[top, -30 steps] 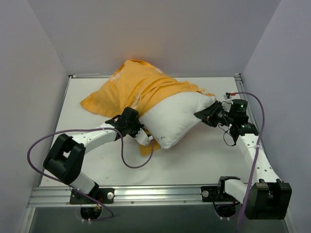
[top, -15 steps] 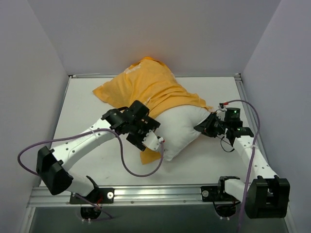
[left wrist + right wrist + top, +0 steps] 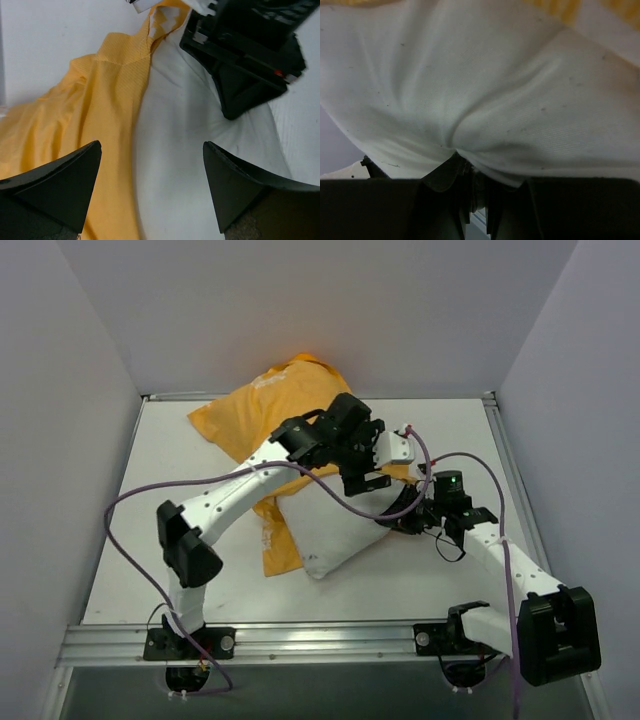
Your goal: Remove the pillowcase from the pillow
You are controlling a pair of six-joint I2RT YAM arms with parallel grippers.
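Top view: fixed high behind the arm bases, facing down and forward over the surface (image 3: 430,570), far from the pillow (image 3: 335,538). Left wrist view: close above the pillow, looking down through the left hand (image 3: 151,144). It shares the right hand (image 3: 231,111) with the top view. Right wrist view: nearly against the pillow, white cloth fills the frame.

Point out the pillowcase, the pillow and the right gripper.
pillowcase (image 3: 245,415): top external view, bunched orange cloth at the far left.
pillow (image 3: 335,535): top external view, bare white near end.
right gripper (image 3: 462,167): right wrist view, between the fingertips pinching white fabric.
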